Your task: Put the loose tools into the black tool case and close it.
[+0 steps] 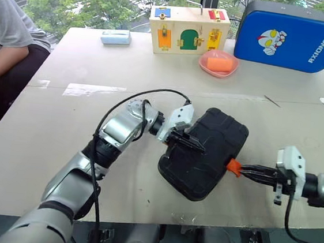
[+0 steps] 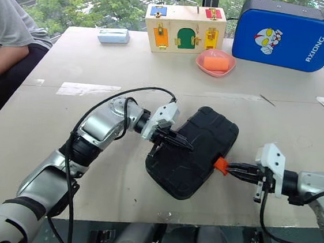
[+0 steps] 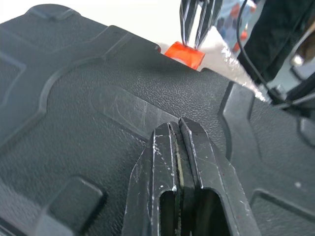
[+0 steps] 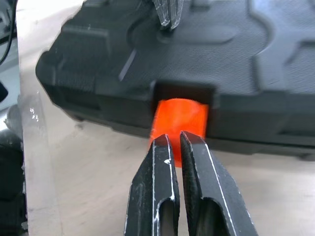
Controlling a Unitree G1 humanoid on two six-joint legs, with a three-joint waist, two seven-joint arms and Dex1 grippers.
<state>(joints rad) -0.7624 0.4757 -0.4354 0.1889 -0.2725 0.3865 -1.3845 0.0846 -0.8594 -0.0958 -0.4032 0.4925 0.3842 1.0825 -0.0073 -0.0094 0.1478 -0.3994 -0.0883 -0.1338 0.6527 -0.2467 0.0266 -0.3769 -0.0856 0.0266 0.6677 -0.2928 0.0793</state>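
1. Beige table (image 1: 61,146) by a window, trees beyond the glass; a seated person (image 1: 6,29) at its far left edge.
2. Black tool case (image 1: 205,155) lying shut and skewed near the table's front edge, between the two sets of fingers; no loose tools seen on the table, so presumably packed inside already.
3. Small orange latch (image 4: 179,120) jutting from the case's edge, right at the tips of the right gripper (image 4: 175,140); fingers pressed together, holding nothing, seemingly used as a blunt pusher to snap the latch home.
4. Left gripper (image 3: 178,129) likewise closed and empty, tips resting on the ribbed lid; judged to be pinning the lid down and bracing the case against the push from the opposite side.
5. Well beyond both sets of fingers, at the far edge: blue case (image 1: 292,36) with a cartoon figure, wooden lock box (image 1: 185,34), pink dish (image 1: 218,63) with an orange block, small pale blue box (image 1: 115,36). Unrelated to the job.
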